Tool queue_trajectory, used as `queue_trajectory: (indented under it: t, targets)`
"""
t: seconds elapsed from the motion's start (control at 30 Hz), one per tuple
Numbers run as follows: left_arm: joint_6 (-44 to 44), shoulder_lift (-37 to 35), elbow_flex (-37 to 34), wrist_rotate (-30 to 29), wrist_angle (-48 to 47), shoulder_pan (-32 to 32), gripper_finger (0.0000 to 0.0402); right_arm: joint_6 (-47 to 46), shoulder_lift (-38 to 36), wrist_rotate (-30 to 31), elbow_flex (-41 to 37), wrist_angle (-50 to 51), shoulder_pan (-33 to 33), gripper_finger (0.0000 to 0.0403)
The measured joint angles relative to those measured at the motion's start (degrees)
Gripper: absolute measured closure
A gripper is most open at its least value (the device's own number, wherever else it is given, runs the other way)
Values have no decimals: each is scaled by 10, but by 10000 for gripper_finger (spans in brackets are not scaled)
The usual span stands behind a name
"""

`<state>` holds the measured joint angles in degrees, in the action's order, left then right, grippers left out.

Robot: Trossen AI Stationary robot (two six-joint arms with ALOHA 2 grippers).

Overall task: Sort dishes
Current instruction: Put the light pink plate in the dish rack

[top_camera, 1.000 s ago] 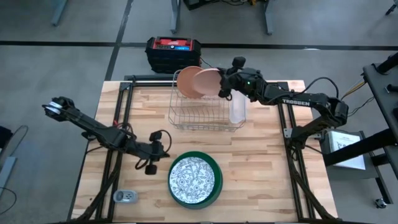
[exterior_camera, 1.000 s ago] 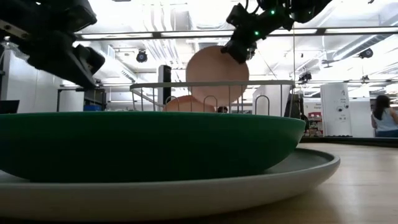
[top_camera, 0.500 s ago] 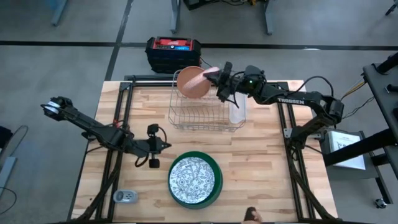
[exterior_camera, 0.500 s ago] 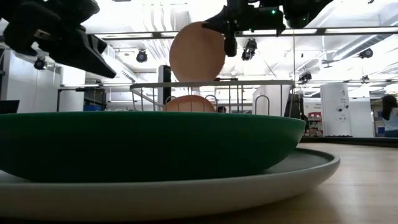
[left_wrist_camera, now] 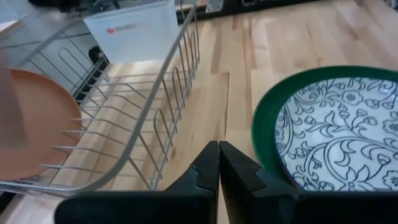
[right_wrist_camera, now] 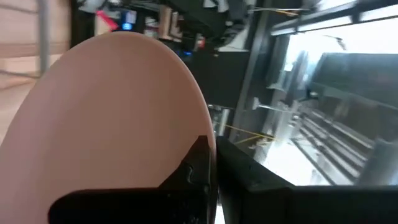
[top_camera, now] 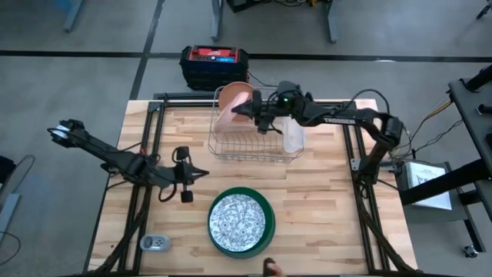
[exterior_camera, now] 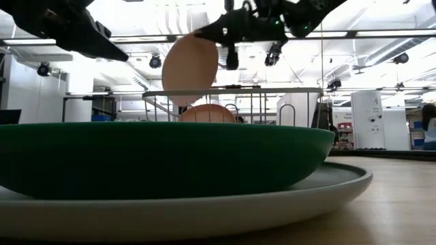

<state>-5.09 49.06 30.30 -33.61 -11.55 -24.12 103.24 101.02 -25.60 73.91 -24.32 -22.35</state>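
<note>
Both arms are dark, slender, multi-jointed links. The right arm (top_camera: 338,119) carries white lettering, apparently "TROSSEN", and a small green indicator light. Black cables loop from its base. Fingers (left_wrist_camera: 208,168) are matte black.

Terracotta-pink plate (top_camera: 233,117): plain, round, flat; held on edge above wire rack (top_camera: 254,138), near its far left corner. Second terracotta-pink plate (left_wrist_camera: 34,121): standing on edge inside rack. Black-and-white patterned plate (top_camera: 241,221): lying flat inside dark green plate (top_camera: 265,235), on pale grey plate (exterior_camera: 286,197), on table near rack.
</note>
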Motion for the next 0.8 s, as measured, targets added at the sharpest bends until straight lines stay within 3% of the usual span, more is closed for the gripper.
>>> queue_trajectory:
  t: [0.33, 0.8]
  targets:
    - [25, -20, 0, 0, 0, 0, 401, 38, 56, -27, 58, 52, 0, 403]
    - [34, -24, 0, 1, -2, 0, 401, 68, 59, -30, 62, 121, 1, 403]
